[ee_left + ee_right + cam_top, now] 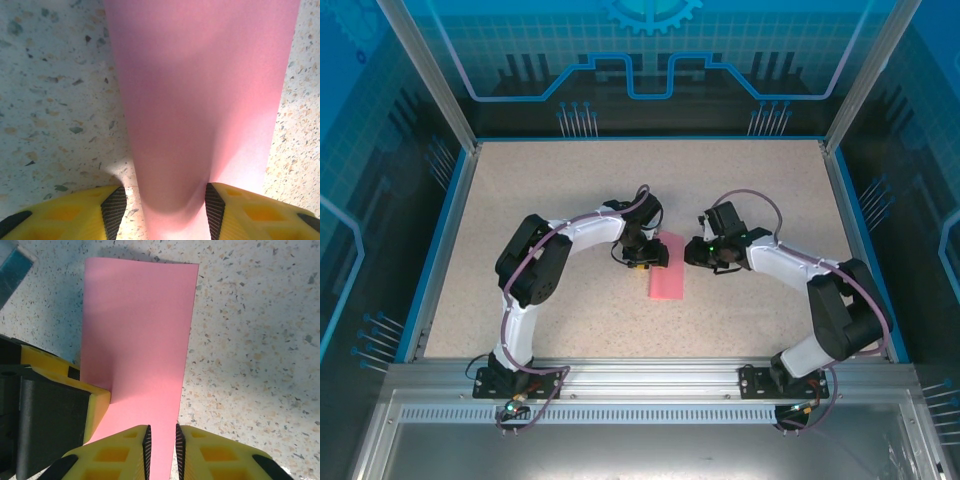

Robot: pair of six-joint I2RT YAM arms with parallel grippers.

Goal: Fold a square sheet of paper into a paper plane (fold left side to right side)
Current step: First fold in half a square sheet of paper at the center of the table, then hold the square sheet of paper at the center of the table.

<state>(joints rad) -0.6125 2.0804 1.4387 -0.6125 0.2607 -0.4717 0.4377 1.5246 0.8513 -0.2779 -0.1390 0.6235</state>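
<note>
Pink-red square sheet of paper (667,281), folded narrow, lies on the speckled surface (570,190). The left claw (165,212) straddles it, jaws apart. The right claw (163,452) is nearly together; grip unclear.

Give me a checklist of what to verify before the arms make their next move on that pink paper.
1. pink paper folded into a straight-edged strip: ok.
2. Strip well inside the table edges: ok.
3. left gripper straddles the strip, jaws apart: ok.
4. right gripper at the strip's right edge, jaws nearly closed; whether it really grips: cannot tell.
5. Gap between the two grippers in the top view: ok.
6. Crease pressed sharp: cannot tell.
</note>
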